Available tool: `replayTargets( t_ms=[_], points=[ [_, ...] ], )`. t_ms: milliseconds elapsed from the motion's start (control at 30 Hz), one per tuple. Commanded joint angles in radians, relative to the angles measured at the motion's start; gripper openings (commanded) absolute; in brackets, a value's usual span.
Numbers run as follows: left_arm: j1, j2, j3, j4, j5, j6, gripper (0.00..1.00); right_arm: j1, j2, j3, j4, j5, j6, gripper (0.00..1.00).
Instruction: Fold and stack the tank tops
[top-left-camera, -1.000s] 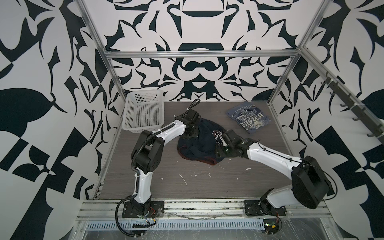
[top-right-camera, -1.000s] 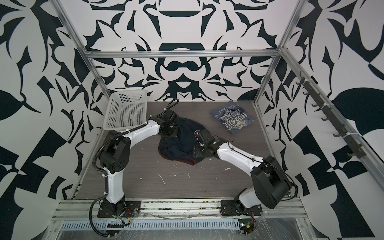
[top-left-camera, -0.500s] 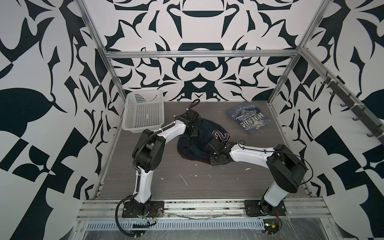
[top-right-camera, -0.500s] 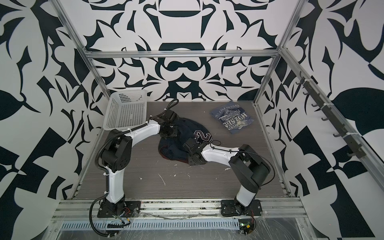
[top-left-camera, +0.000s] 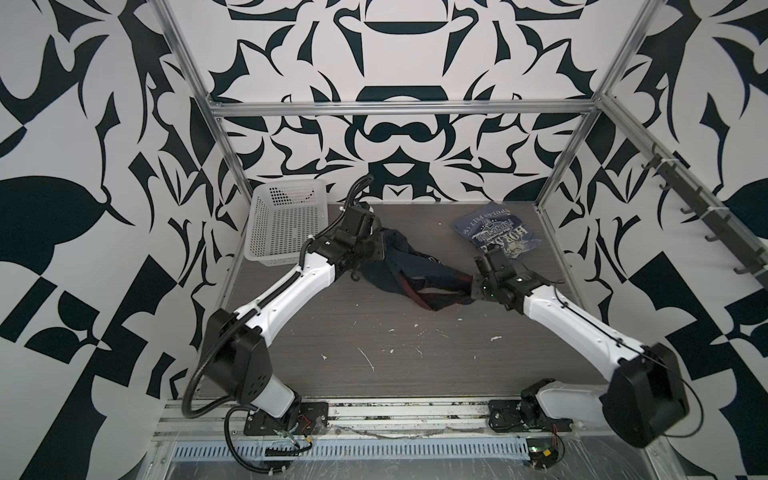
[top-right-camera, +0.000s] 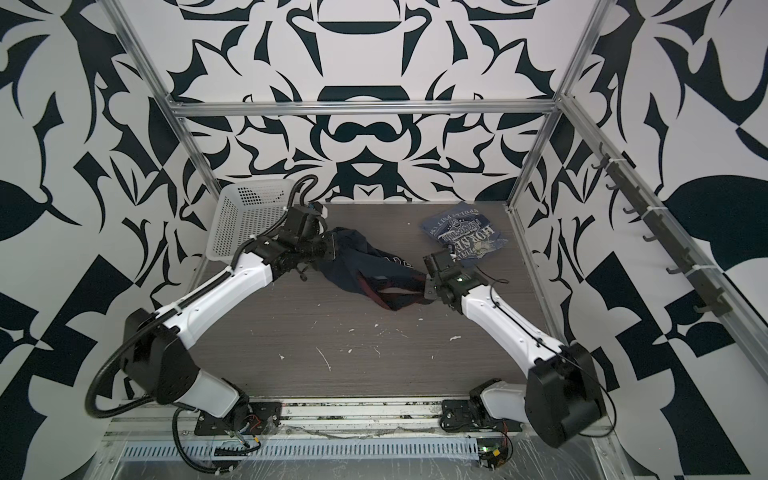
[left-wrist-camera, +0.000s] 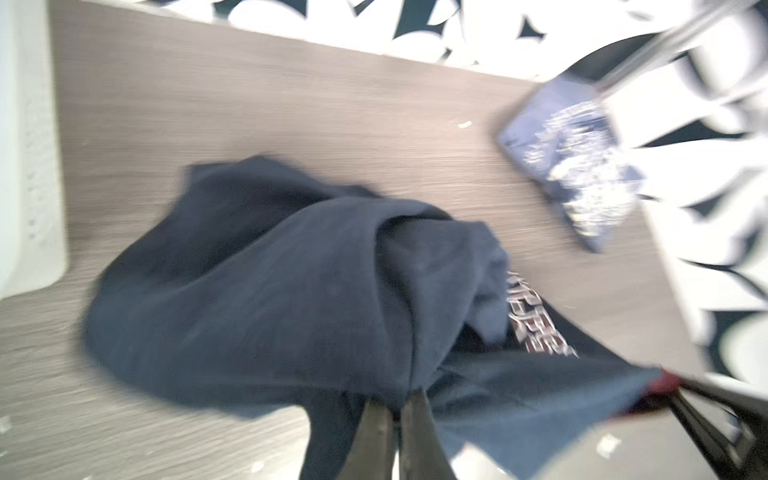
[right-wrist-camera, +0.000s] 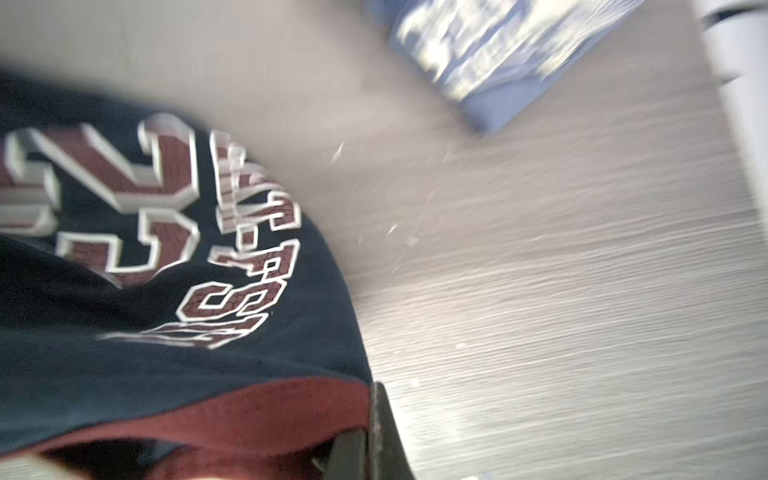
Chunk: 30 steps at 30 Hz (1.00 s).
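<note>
Navy tank top (top-left-camera: 419, 274) strung between 2 tools over the middle of the counter (top-left-camera: 374, 345).
Its cloth is bunched and pulled into a band, and the red-trimmed loop sags lowest near the right end; whether that loop touches the counter is unclear. The left tool (left-wrist-camera: 399, 415) is pinched tight on a fold at the end beside the white perforated basket (top-left-camera: 286, 224). The right tool (top-left-camera: 471, 286) is clamped on the red trim at the opposite end. The slate-blue tank top (top-left-camera: 492, 232) lies flat, print up, at the counter's far right corner, just beyond the right tool.
</note>
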Motion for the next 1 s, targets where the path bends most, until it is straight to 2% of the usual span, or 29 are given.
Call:
replayTargets(
  t_ms=[0, 67, 133, 200, 300, 367, 533, 633, 733, 833, 967],
  points=[
    [0.013, -0.085, -0.057, 0.07, 0.112, -0.037, 0.02, -0.069, -0.096, 0.067, -0.115, 0.031, -0.082, 0.0],
    [0.012, -0.102, -0.084, 0.072, 0.167, -0.063, 0.07, -0.08, -0.118, 0.107, -0.139, 0.015, -0.107, 0.0],
    [0.012, -0.088, -0.109, 0.067, 0.232, -0.081, 0.2, -0.088, -0.114, 0.132, -0.149, -0.009, -0.129, 0.0],
    [0.012, -0.043, -0.115, 0.011, 0.242, -0.071, 0.31, -0.113, -0.081, 0.133, -0.137, -0.051, -0.139, 0.0],
    [0.012, 0.022, -0.106, -0.117, 0.109, -0.058, 0.46, -0.16, 0.006, 0.136, -0.131, -0.172, -0.135, 0.0],
    [-0.007, 0.044, -0.098, -0.178, 0.057, -0.013, 0.52, -0.168, 0.052, 0.145, -0.138, -0.206, -0.131, 0.0],
    [-0.151, 0.019, -0.14, -0.215, -0.042, 0.066, 0.68, -0.17, 0.058, 0.131, -0.124, -0.22, -0.129, 0.0],
    [-0.191, 0.037, -0.154, -0.256, -0.124, 0.063, 0.73, -0.171, 0.04, 0.114, -0.124, -0.214, -0.133, 0.0],
    [-0.225, 0.09, -0.15, -0.24, -0.112, 0.058, 0.74, -0.172, 0.023, 0.093, -0.123, -0.213, -0.127, 0.0],
    [-0.264, 0.184, -0.106, -0.227, -0.143, 0.028, 0.76, -0.172, 0.004, 0.077, -0.121, -0.216, -0.12, 0.0],
    [-0.272, 0.32, -0.045, -0.221, -0.198, -0.003, 0.75, -0.172, -0.03, 0.063, -0.119, -0.208, -0.115, 0.0]
  ],
)
